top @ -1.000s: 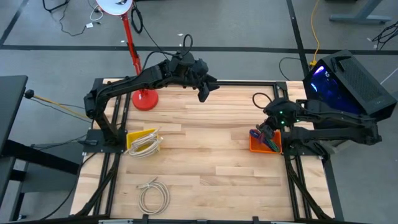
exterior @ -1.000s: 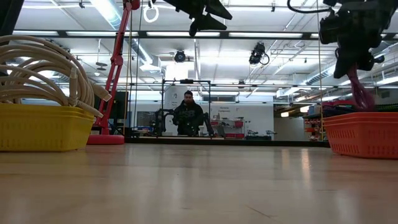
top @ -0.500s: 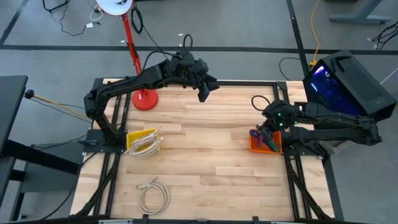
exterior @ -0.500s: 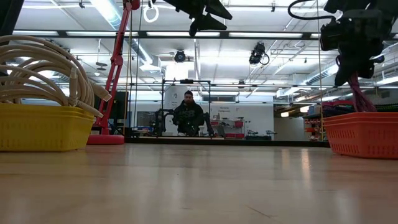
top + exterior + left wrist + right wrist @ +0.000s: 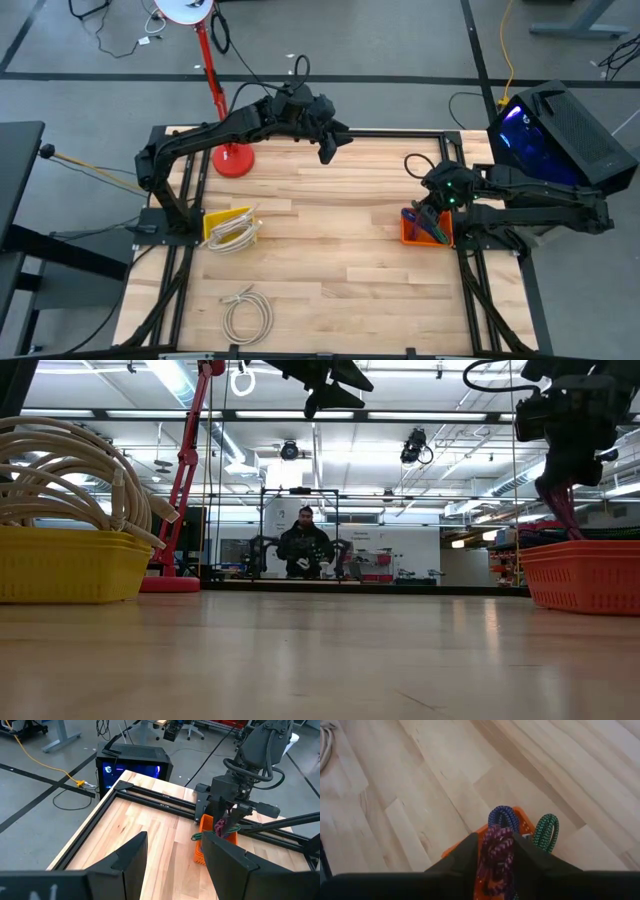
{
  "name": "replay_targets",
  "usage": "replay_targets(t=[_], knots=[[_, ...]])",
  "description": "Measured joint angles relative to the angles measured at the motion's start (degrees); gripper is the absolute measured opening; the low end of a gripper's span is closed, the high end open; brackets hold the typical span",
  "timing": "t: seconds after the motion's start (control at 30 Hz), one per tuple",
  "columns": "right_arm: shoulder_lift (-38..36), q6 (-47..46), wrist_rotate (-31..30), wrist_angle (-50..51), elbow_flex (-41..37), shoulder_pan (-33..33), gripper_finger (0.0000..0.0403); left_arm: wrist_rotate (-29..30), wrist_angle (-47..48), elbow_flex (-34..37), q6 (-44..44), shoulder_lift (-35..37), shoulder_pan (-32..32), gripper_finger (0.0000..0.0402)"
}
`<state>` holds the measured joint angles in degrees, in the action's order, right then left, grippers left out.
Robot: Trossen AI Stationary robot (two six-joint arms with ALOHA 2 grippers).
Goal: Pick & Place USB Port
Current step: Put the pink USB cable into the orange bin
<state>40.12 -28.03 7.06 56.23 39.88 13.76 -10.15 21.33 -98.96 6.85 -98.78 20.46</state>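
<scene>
An orange basket (image 5: 405, 238) stands at the table's right edge with blue (image 5: 501, 815) and green (image 5: 546, 827) braided cables in it. My right gripper (image 5: 558, 500) hangs just above it, pointing steeply down, fingers apart. The looped top of a purple braided USB cable (image 5: 495, 852) stands between the fingers, and its lower part lies in the basket. My left gripper (image 5: 328, 150) waits open, high over the table's far middle, holding nothing. My right gripper has one finger (image 5: 465, 855) on either side of the purple cable's looped top (image 5: 496, 842), coming from above and slanting down. I cannot tell whether either finger touches the loop. The cable's lower end is hidden inside the basket.
A yellow basket (image 5: 232, 228) of white cables sits at the left edge. A loose white cable coil (image 5: 247, 312) lies near the front left. A red lamp base (image 5: 232, 160) stands at the far left. A computer case (image 5: 560, 125) stands beyond the right edge. A person (image 5: 305, 545) stands far behind the table.
My right gripper has opened above the orange basket. The purple cable, which hung straight down from its shut fingers into the basket, has sagged lower between them.
</scene>
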Motion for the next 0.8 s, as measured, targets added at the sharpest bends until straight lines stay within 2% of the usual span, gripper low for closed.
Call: replay_targets(t=[0.2, 0.67, 0.8], knots=[[0.00, 0.04, 0.41, 0.14, 0.00, 0.02, 0.0121, 0.00, 0.01, 0.00, 0.00, 0.00, -0.01, 0.0193], [-1.03, 1.92, -3.64, 3.52, 0.00, 0.02, 0.0110, 0.00, -0.01, 0.00, 0.02, 0.00, -0.01, 0.0193], [-1.22, 1.88, -4.59, 8.15, 0.00, 0.02, 0.0118, 0.00, -0.01, 0.00, 0.02, 0.00, -0.01, 0.0193]])
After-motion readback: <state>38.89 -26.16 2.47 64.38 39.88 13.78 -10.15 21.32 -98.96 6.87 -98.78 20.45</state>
